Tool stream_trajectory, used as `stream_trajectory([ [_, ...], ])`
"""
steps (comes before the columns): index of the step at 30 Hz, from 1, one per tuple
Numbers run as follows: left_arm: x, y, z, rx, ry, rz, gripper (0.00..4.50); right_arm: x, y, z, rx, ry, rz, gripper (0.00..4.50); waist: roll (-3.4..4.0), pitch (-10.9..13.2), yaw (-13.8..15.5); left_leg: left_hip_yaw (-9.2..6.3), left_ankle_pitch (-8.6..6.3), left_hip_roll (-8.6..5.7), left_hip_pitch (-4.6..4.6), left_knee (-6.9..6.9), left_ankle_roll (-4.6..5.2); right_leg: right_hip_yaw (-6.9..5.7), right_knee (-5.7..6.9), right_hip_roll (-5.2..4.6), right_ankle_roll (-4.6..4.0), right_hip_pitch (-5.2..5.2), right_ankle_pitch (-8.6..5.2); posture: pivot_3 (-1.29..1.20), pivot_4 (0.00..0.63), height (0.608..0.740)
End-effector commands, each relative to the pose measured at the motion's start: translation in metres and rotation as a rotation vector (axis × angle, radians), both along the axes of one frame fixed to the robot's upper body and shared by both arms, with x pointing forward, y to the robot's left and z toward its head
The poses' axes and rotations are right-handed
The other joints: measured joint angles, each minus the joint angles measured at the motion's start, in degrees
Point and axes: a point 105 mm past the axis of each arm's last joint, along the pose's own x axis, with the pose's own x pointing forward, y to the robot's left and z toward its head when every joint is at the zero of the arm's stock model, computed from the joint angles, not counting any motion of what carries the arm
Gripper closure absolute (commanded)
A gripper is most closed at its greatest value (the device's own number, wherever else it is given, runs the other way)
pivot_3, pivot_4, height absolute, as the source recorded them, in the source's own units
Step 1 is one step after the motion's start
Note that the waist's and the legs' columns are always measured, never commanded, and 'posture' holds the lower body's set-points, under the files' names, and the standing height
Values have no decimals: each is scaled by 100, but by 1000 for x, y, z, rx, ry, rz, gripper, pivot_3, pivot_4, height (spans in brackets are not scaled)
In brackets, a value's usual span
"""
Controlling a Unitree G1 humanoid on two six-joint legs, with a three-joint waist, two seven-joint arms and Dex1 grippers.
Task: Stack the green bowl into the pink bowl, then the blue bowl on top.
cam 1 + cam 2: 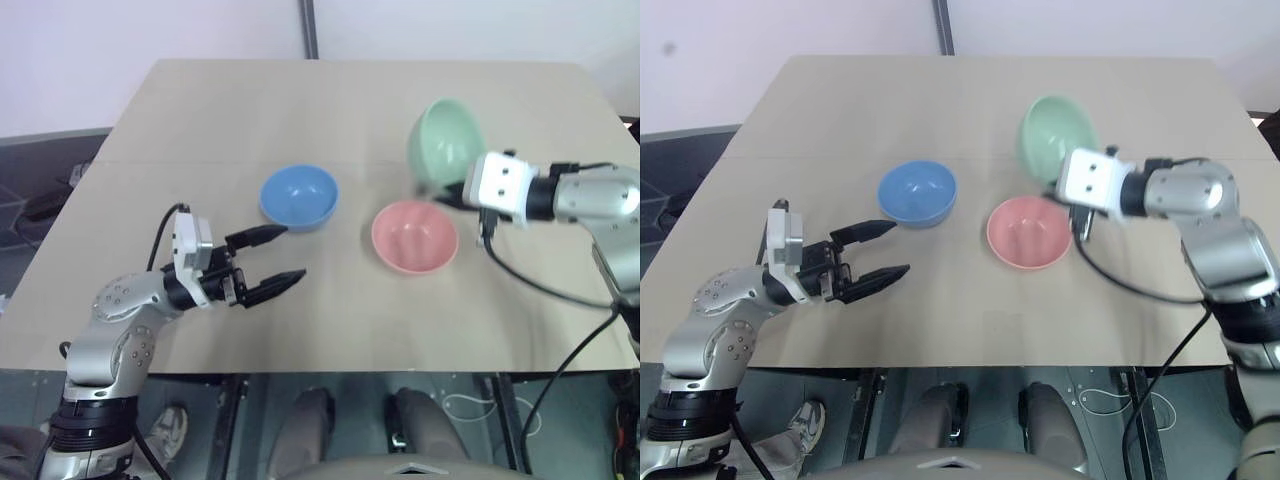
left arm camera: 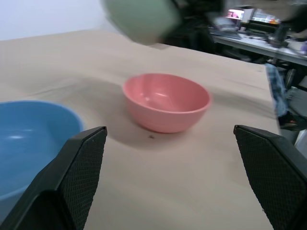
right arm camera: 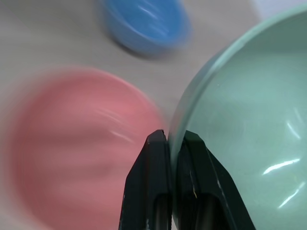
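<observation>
While pinched at its rim, green bowl [image 1: 446,147] carried tilted in the air, just above and behind pink bowl [image 1: 414,236].
Right gripper [image 3: 175,143] clamped on the rim wall, one finger inside, one outside; looks rigid, light, smooth (likely slippery, so rim pinch could pivot). Left gripper [image 1: 276,256] spread wide, empty, near blue bowl [image 1: 298,196] on table [image 1: 330,110]; same rim hold advised there.
</observation>
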Motion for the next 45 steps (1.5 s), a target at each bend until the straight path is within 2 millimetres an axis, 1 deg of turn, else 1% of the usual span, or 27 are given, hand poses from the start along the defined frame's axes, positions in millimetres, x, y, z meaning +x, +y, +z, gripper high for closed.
stream_trajectory([
  [1, 11, 2, 4, 40, -59, 49, 0, -11, 3, -3, 11, 29, -47, 4007, 2, 2, -6, -1, 0, 0, 3, 14, 0, -2, 2, 1, 0, 6, 3, 0, 150, 740],
  [3, 15, 0, 3, 59, -67, 48, 0, -6, 0, -13, -6, 41, -83, 3253, 2, 2, -6, 1, 0, 0, 13, 27, 0, -1, 1, 2, 8, 18, 18, 0, 150, 740],
  [5, 17, -1, 4, 73, -80, 43, 0, 5, -7, -20, -28, 10, -142, 2352, 2, 2, -5, -4, 0, 0, 21, 47, 1, -7, -1, 6, 10, 35, 21, 0, 150, 740],
  [7, 20, -1, 4, 99, -96, 53, 0, 17, -13, -17, -38, -56, -202, 1447, 2, 2, -4, -6, 0, 1, 24, 62, 1, -10, 0, 7, 12, 44, 23, 0, 150, 740],
  [8, 22, -2, 5, 111, -103, 60, 0, 17, -12, -13, -20, -62, -208, 1099, 2, 2, -4, -6, 0, 1, 24, 64, 1, -9, 0, 8, 14, 45, 24, 0, 150, 740],
  [9, 26, -1, 5, 133, -114, 87, 0, 15, -11, -6, 19, -71, -214, 643, 2, 2, -3, -6, 0, 1, 22, 66, 1, -9, 0, 8, 16, 44, 25, 0, 150, 740],
  [10, 30, -1, 4, 159, -121, 122, 0, 12, -9, 1, 61, -61, -215, 643, 1, 3, -3, -6, 0, 1, 21, 66, 1, -9, 0, 8, 17, 44, 26, 0, 150, 740],
  [12, 44, 4, 3, 266, -192, 251, 0, 0, -5, 12, 157, -18, -192, 643, 2, 3, 2, -11, 0, 1, 18, 65, 1, -11, 0, 10, 17, 43, 26, 0, 150, 740],
  [13, 48, 5, 3, 308, -205, 284, 0, -6, -4, 15, 199, 2, -182, 643, 2, 3, 6, -13, 0, 1, 17, 64, 0, -12, 0, 10, 18, 43, 27, 0, 150, 740],
  [16, 53, -4, 6, 386, -217, 257, 0, -24, -6, 22, 302, 39, -179, 643, 1, 3, 18, -21, -1, -2, 3, 59, 2, -19, -11, 8, 17, 43, 26, 0, 150, 740],
  [17, 57, -6, 3, 479, -225, 255, 0, -29, -9, 21, 322, 50, -196, 643, -2, 4, 40, -22, -1, -2, 2, 59, 3, -20, -12, 8, 17, 43, 26, 0, 150, 740],
  [20, 70, -12, -4, 750, -295, 216, 0, -39, -16, 7, 340, 61, -262, 643, -4, 6, 85, -31, -3, -13, -4, 63, 6, -30, -13, 4, 18, 44, 26, 0, 150, 740],
  [21, 72, -11, -6, 798, -310, 211, 0, -40, -16, 5, 343, 62, -273, 643, -4, 6, 92, -29, -3, -14, -2, 62, 6, -29, -10, 5, 18, 45, 26, 0, 150, 740],
  [24, 77, -20, -9, 910, -394, 126, 0, -43, -18, -1, 368, 64, -323, 643, -1, 7, 30, -12, -3, -13, 17, 63, 7, -19, -3, 14, 20, 51, 27, 0, 150, 740],
  [25, 78, -22, -11, 942, -412, 95, 566, -44, -18, -3, 368, 63, -334, 579, -1, 7, 8, -9, -3, -11, 19, 63, 7, -19, -2, 14, 21, 51, 28, 0, 150, 740],
  [26, 80, -22, -13, 976, -433, 75, 794, -44, -18, -5, 370, 61, -343, 579, -2, 7, -6, -9, -3, -10, 19, 63, 7, -19, -2, 16, 21, 50, 28, 0, 150, 740],
  [29, 84, -22, -18, 1023, -462, 41, 2411, -45, -19, -5, 384, 55, -368, 579, -2, 8, -25, -9, -3, -5, 19, 63, 7, -18, 1, 20, 21, 48, 28, 0, 150, 740],
  [30, 86, -23, -19, 1028, -471, 36, 2844, -45, -20, -6, 385, 51, -377, 579, -2, 8, -19, -11, -3, -4, 19, 63, 7, -18, 1, 21, 21, 48, 28, 0, 150, 740],
  [33, 87, -32, -14, 1008, -521, 3, 4306, -46, -22, -7, 388, 41, -403, 579, -3, 8, -4, -17, -3, -6, 12, 63, 7, -19, -3, 20, 21, 48, 28, 0, 150, 740],
  [34, 85, -37, -9, 981, -549, -20, 4415, -46, -23, -7, 389, 38, -412, 579, -3, 8, -3, -16, -3, -8, 9, 64, 7, -19, -5, 21, 22, 48, 28, 0, 150, 740],
  [37, 78, -53, 12, 870, -563, -74, 4415, -46, -26, -8, 394, 29, -439, 579, -5, 9, 16, -15, -3, -13, 4, 66, 7, -19, -8, 18, 22, 48, 28, 0, 150, 740],
  [40, 71, -78, 45, 769, -654, -127, 4415, -46, -31, -8, 397, 18, -471, 579, -10, 12, 38, -20, -3, -16, -1, 72, 7, -24, -8, 17, 23, 49, 28, 0, 150, 740],
  [42, 61, -99, 65, 680, -675, -198, 4415, -47, -35, -9, 396, 10, -498, 579, -11, 13, 42, -21, -3, -16, -2, 75, 7, -26, -7, 21, 24, 50, 29, 0, 150, 740],
  [44, 49, -116, 72, 647, -721, -299, 4415, -49, -40, -10, 396, 4, -532, 579, -10, 12, 20, -20, -3, -16, 0, 75, 7, -24, -5, 23, 25, 51, 29, 0, 150, 740],
  [45, 44, -123, 70, 638, -723, -361, 4415, -51, -43, -11, 395, -2, -552, 579, -10, 12, 11, -19, -3, -16, 2, 73, 7, -23, -6, 24, 25, 52, 29, 0, 150, 740],
])
